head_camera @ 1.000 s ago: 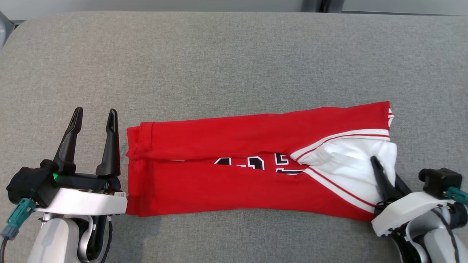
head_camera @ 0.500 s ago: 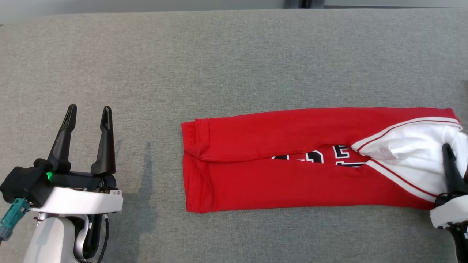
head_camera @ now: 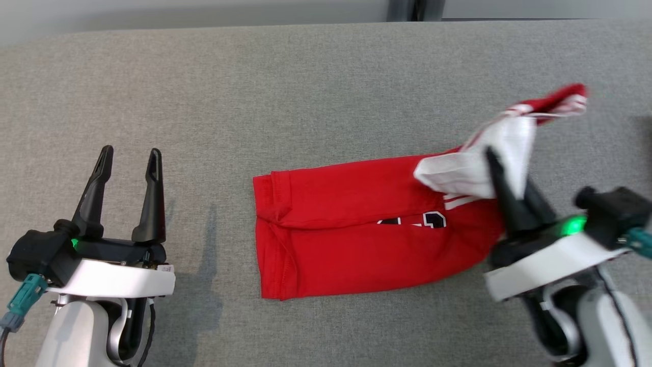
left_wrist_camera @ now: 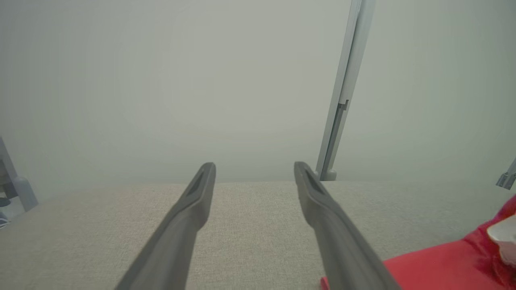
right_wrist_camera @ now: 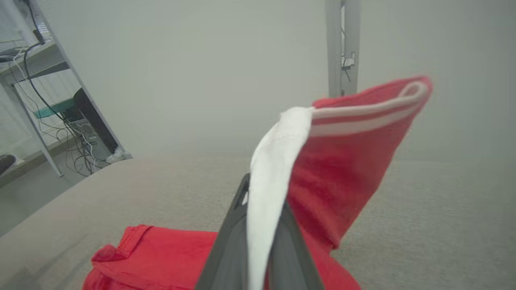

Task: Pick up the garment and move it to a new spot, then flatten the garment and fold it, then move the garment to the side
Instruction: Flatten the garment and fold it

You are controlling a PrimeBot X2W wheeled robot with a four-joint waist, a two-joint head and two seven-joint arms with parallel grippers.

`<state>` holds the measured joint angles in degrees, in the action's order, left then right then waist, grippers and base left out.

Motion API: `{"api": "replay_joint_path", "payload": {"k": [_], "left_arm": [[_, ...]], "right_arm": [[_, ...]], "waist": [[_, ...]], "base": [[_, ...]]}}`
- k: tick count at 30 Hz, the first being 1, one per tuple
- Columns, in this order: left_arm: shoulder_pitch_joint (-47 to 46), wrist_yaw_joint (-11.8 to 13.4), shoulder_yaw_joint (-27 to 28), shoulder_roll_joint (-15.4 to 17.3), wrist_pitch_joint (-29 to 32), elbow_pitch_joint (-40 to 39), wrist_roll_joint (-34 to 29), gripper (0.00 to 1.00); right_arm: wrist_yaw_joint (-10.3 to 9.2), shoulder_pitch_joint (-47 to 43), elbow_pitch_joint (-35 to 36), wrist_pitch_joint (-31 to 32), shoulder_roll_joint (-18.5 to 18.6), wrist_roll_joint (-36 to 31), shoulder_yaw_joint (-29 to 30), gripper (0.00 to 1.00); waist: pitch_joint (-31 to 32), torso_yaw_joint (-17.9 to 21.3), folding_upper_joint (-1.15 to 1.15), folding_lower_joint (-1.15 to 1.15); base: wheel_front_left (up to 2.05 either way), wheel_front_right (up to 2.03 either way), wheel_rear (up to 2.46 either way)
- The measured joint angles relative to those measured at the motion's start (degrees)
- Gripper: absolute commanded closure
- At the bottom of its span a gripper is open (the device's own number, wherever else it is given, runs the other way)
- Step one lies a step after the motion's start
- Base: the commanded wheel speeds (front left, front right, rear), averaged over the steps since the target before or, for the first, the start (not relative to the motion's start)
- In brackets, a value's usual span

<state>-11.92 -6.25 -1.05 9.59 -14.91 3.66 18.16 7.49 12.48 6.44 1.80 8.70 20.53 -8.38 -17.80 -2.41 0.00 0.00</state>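
Observation:
The garment (head_camera: 356,234) is a red jersey with white trim and black numbers, folded into a long strip on the grey cushion. Its right end (head_camera: 509,137) is lifted off the surface and curls back over the rest. My right gripper (head_camera: 501,163) is shut on that white and red end; in the right wrist view the cloth (right_wrist_camera: 322,161) stands up between my fingers (right_wrist_camera: 238,225). My left gripper (head_camera: 130,155) hangs open well to the left of the garment's hemmed end, holding nothing. The left wrist view shows its fingers (left_wrist_camera: 193,209) apart and the garment (left_wrist_camera: 443,262) at the lower right.
The grey fabric surface (head_camera: 254,102) spreads wide around the garment. A pale wall and a metal post (left_wrist_camera: 342,92) stand behind its far edge. Shelving with cables (right_wrist_camera: 52,100) is off to the side in the right wrist view.
My right gripper has raised the garment's right end and carried it leftward over the strip. The head camera has shifted. The left gripper stays open in place.

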Motion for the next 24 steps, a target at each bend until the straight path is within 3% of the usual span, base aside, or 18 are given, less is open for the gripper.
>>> {"api": "replay_joint_path", "payload": {"k": [7,12,24], "left_arm": [[0.0,-0.27,-0.78,-0.93,-0.01,0.62,0.05,0.0],[0.01,-0.38,-1.38,-1.41,-0.01,1.01,0.1,0.0],[-0.32,-0.76,-1.98,-2.0,-0.07,1.72,0.09,0.0]], "right_arm": [[0.0,2.66,1.1,3.6,-3.99,1.18,-13.48,1.0],[0.0,3.69,-4.7,3.32,-5.3,3.65,-21.08,1.0],[-0.01,10.35,-20.72,-5.32,-5.86,12.35,-30.7,1.0]], "waist": [[0.5,-1.88,0.0,0.0],[0.72,-3.29,0.0,0.0],[-0.68,-5.1,0.0,0.0]], "base": [[0.0,0.0,0.0],[0.0,0.0,0.0],[0.0,0.0,0.0]]}}
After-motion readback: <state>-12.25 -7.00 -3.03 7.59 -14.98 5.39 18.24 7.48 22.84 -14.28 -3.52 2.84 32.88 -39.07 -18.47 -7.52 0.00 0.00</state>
